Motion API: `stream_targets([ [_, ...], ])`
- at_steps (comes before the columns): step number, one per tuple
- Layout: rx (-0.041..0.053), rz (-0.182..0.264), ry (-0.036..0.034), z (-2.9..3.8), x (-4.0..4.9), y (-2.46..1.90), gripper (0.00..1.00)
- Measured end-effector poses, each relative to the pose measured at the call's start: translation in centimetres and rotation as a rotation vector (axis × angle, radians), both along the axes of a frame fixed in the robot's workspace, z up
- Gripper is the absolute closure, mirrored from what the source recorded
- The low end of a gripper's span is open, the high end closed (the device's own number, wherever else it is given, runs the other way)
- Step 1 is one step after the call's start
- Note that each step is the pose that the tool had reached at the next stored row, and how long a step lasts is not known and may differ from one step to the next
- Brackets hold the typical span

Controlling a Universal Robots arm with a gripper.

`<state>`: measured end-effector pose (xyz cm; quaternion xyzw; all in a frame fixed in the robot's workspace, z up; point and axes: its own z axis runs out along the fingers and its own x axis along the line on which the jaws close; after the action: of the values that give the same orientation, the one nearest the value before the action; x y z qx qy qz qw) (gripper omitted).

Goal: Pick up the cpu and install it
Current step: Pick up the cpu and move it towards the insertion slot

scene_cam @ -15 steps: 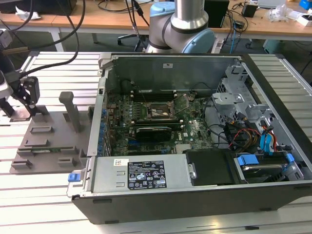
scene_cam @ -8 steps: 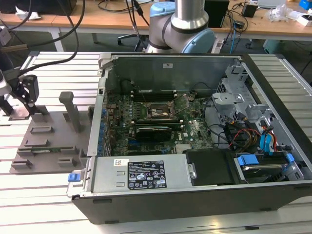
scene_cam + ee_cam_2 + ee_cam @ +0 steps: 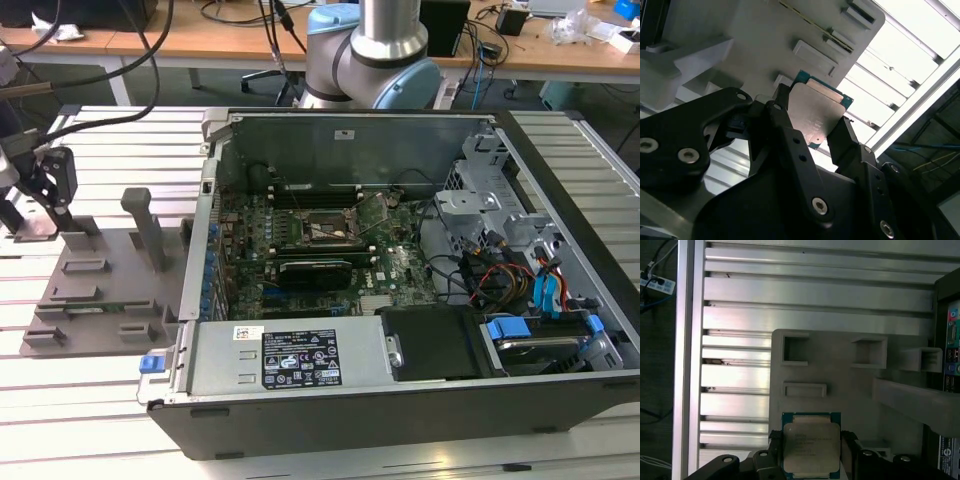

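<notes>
Black and narrowed, the tool (image 3: 812, 114) holds the cpu (image 3: 811, 446), a small flat square chip with a silvery-grey metal top and a thin green rim. Its 2 fingers (image 3: 790, 135) are set against opposite edges of the chip in both wrist views. In the exterior view the tool hangs well outside the open dark metal computer case (image 3: 400, 425), to the exterior view's left of it. It is over the far end of the grey plastic fixture plate (image 3: 110, 290), which lies on the ribbed aluminium desk (image 3: 90, 410) just beside the case's side wall. Near the middle of the case, the black rectangular socket frame (image 3: 325, 232) sits on the green motherboard.

By my reading this is the pick-up step: the grip is made and the install is not yet begun. Getting the chip to the socket calls for keeping it level, clearing the case wall and matching its corners to the frame.

The fingers hide the chip's underside, but I can tell that it has left the plate. The exterior view's edge cuts off part of the tool, and the socket is too small to show whether it stands open.
</notes>
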<state>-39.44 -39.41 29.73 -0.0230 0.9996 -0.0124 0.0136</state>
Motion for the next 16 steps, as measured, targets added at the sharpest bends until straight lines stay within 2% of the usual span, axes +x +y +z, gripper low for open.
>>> stream_targets([
  [10,0.0000,0.000,0.0000,1.17,0.00,0.00,0.45],
  [11,0.0000,0.000,0.0000,1.53,0.00,0.00,0.45],
  [13,0.0000,0.000,0.0000,3.05,0.00,0.00,0.45],
  [16,0.0000,0.000,0.0001,3.43,0.00,0.00,0.45],
])
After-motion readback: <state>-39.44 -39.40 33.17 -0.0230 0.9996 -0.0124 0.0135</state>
